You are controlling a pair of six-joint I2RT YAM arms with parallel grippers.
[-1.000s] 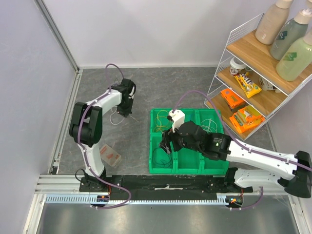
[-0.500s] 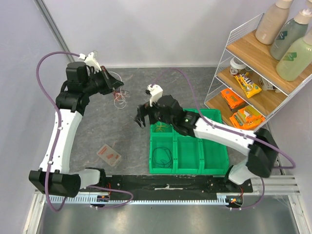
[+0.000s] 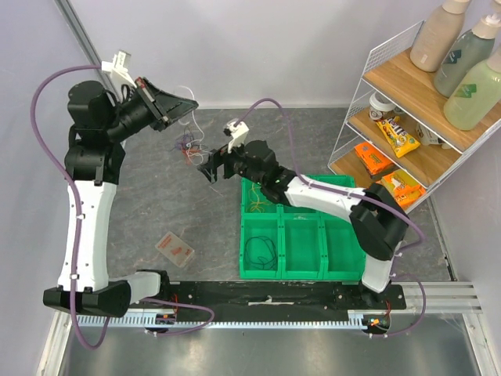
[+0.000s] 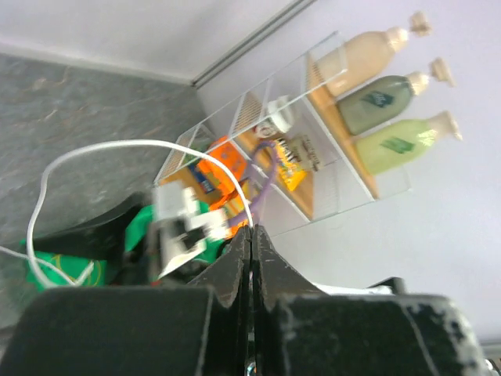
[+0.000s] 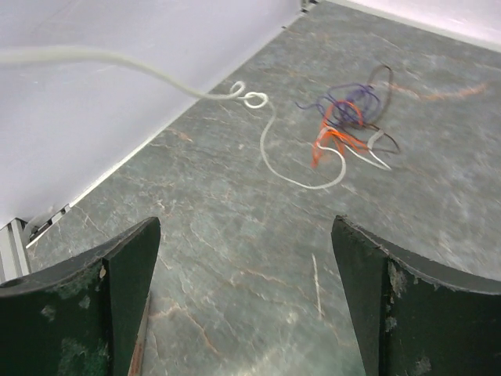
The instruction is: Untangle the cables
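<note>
On the bench, beyond the green tray's far-left corner, the left tool has risen, clamped on the white cable and drawing it from the cables. The right tool, now spread apart, hovers between tray and bundle. One strand seems to be separating.

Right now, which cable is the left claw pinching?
The white cable, stretched up off the table; the purple, orange and dark cables lie bunched on it.

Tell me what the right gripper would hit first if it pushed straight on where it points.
Most likely the bare table, short of the tangled cables. The right gripper is open and tilts down at it; depth is hard to judge.
</note>
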